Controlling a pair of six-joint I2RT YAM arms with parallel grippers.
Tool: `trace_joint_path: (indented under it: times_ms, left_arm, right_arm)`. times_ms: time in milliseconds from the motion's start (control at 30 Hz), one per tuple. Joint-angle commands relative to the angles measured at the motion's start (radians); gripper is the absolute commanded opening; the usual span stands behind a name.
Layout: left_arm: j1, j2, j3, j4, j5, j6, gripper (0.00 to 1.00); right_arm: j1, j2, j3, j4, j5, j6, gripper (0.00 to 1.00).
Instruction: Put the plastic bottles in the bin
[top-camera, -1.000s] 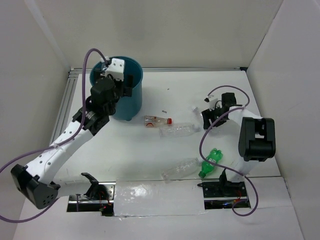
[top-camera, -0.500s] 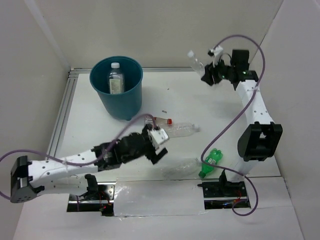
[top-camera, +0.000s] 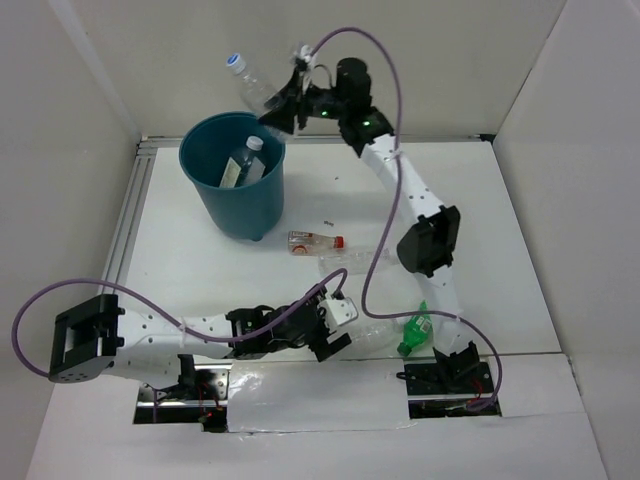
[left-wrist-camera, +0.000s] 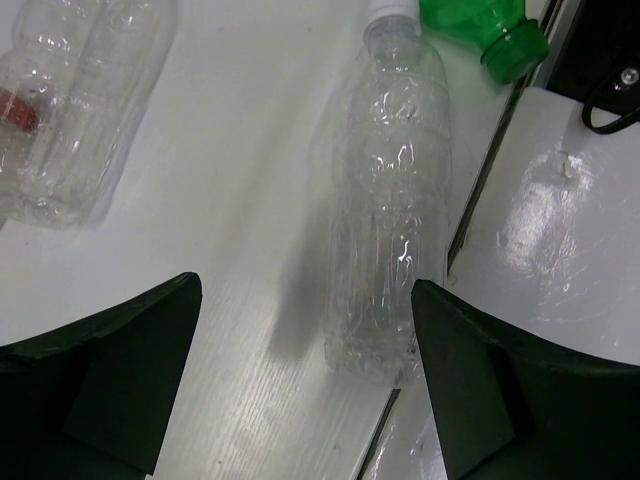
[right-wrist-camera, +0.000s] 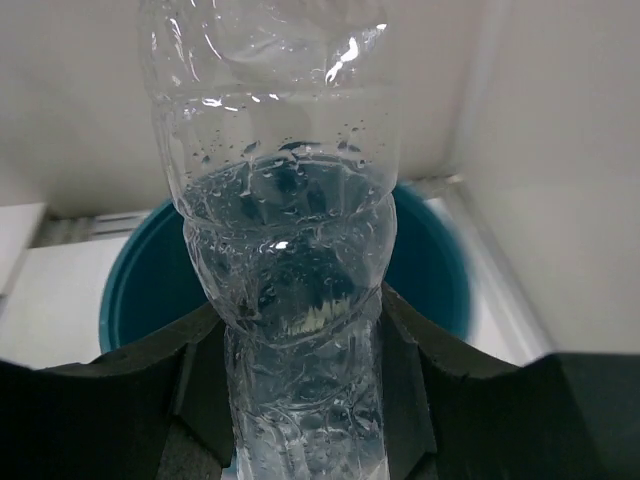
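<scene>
Bottles: 6 total, w/ 1 in the bin (top-camera: 262, 205), 1 held in the air, 4 on the bench (top-camera: 500, 220). Bins: 1, teal, far-left corner.

The bin bottle (top-camera: 243, 163) is clear w/ a white cap and leans on the inner wall. The red-cap bottle (top-camera: 313, 242) lies mid-bench, w/ a clear bottle (top-camera: 357, 260) just beside it on the near side. At the near edge lie the edge bottle (top-camera: 378, 336), also clear, and the green bottle (top-camera: 414, 332). Their cap ends are close together, possibly touching, but the view is too poor to say.

The right arm reaches from its base up and across to the far left, elbow over mid-bench, wrist by the bin's far rim. The right tool (right-wrist-camera: 300, 325) is clamped on the lower body of the held bottle (top-camera: 250, 85). That bottle is clear w/ droplets inside, tilted w/ cap up and away, and sits over the bin's mouth.

The left arm lies low along the near edge, forearm pointing toward the right arm's base. The left tool (left-wrist-camera: 305, 290) is spread wide and grips nothing. The edge bottle lies lengthwise ahead of it, its base just beside the finger (left-wrist-camera: 480, 380) on the bench-edge side.
</scene>
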Motion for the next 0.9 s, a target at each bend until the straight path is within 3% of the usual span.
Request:
trace_joint_path:
  times_ms: [0, 100, 167, 200, 233, 267, 467, 700, 800, 867]
  left_arm:
    - [-0.012, 0.012, 0.002, 0.119, -0.019, -0.031, 0.99]
    - [-0.021, 0.021, 0.002, 0.119, -0.028, -0.031, 0.99]
    - [-0.033, 0.021, 0.002, 0.129, -0.028, -0.041, 0.99]
    - [-0.033, 0.034, 0.002, 0.139, -0.028, -0.041, 0.99]
    - [-0.042, 0.043, 0.002, 0.139, -0.028, -0.032, 0.99]
    - [-0.042, 0.066, 0.012, 0.139, -0.028, -0.031, 0.99]
    - [-0.042, 0.164, 0.076, 0.172, -0.019, 0.021, 0.99]
    - [-0.042, 0.336, 0.171, 0.142, 0.074, 0.07, 0.98]
    - [-0.042, 0.359, 0.183, 0.117, 0.093, 0.056, 0.78]
    - [-0.042, 0.359, 0.171, 0.108, 0.05, 0.036, 0.57]
  right_arm:
    - [0.075, 0.048, 0.036, 0.179, -0.044, 0.181, 0.25]
    - [0.106, 0.082, 0.011, 0.22, -0.027, 0.19, 0.31]
    - [0.12, 0.091, 0.011, 0.22, -0.027, 0.199, 0.45]
    - [0.131, 0.091, 0.011, 0.21, -0.015, 0.199, 0.77]
    - [0.131, 0.091, 0.011, 0.2, 0.01, 0.199, 0.93]
    - [0.131, 0.082, 0.011, 0.2, 0.024, 0.199, 1.0]
    - [0.028, -0.048, 0.013, 0.079, 0.08, 0.199, 1.0]
    - [-0.295, -0.329, -0.362, -0.196, 0.032, -0.001, 1.0]
    - [-0.441, -0.448, -0.527, -0.347, 0.005, -0.096, 1.0]
    - [-0.542, -0.492, -0.617, -0.441, 0.018, -0.185, 1.0]
